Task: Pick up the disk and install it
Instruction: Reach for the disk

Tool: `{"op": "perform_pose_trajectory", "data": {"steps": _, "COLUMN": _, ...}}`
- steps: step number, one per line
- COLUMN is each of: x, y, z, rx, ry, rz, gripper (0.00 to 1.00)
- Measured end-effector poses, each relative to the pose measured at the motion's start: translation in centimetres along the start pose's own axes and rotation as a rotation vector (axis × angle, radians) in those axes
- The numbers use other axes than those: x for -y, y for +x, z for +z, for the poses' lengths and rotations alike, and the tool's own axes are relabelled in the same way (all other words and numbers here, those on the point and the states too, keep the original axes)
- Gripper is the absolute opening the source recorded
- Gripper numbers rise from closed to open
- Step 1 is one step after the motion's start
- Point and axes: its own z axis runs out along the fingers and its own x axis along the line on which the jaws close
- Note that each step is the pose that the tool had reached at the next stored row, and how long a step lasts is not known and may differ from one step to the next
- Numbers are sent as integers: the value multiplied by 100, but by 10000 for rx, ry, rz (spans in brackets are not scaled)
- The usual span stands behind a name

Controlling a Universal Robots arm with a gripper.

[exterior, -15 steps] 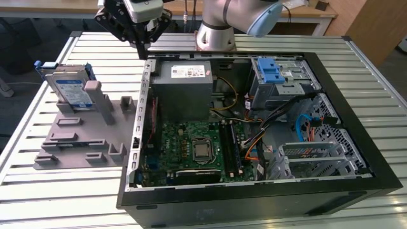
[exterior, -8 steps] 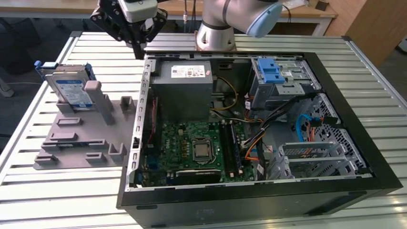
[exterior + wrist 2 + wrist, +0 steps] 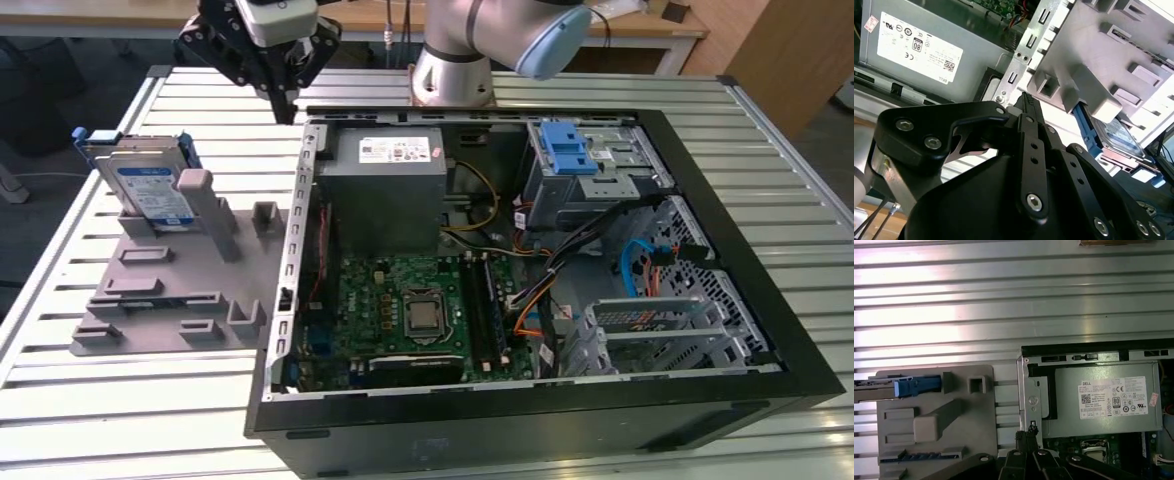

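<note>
1. The disk point(image 3: 144, 185) stands on edge in a slot of a grey holder point(image 3: 174, 300), at the holder's 12 o'clock end in the exterior view. Its blue carrier frames it, and a grey post is just beside its labelled face.
2. In the second wrist view the disk point(image 3: 1119, 135) shows past the holder point(image 3: 1094, 45). In the first wrist view it point(image 3: 909, 386) shows edge-on across the holder point(image 3: 979, 440).
3. Nothing grips the disk, which is not yet picked up.
4. The gripper point(image 3: 283, 112) hangs at about 2 o'clock from the disk in the exterior view. It is well apart from the disk and above the table point(image 3: 134, 420), close to the case's corner.
5. Its fingers are pressed together to a point and pinch nothing, as both wrist views show point(image 3: 1026, 100) point(image 3: 1026, 432).
6. The open case point(image 3: 534, 400) lies on the table at 3 o'clock from the holder, just beside it.
7. Inside the case, in the exterior view:
   - the power supply point(image 3: 387, 185) sits at 10 o'clock
   - a metal cage with a blue latch point(image 3: 587, 160) is at 1 o'clock
   - the motherboard point(image 3: 400, 300) is at 8 o'clock
8. Both wrist views show the power supply point(image 3: 919, 50) point(image 3: 1104, 400) near the fingertips.
9. The arm's base point(image 3: 454, 70) stands at 12 o'clock from the case.
</note>
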Motion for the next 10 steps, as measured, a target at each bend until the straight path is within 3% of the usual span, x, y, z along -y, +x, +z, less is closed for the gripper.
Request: {"op": "perform_pose_trajectory", "data": {"steps": 10, "x": -15, "y": 108, "z": 8, "rx": -15, "ry": 1, "rz": -1, "gripper": 11}}
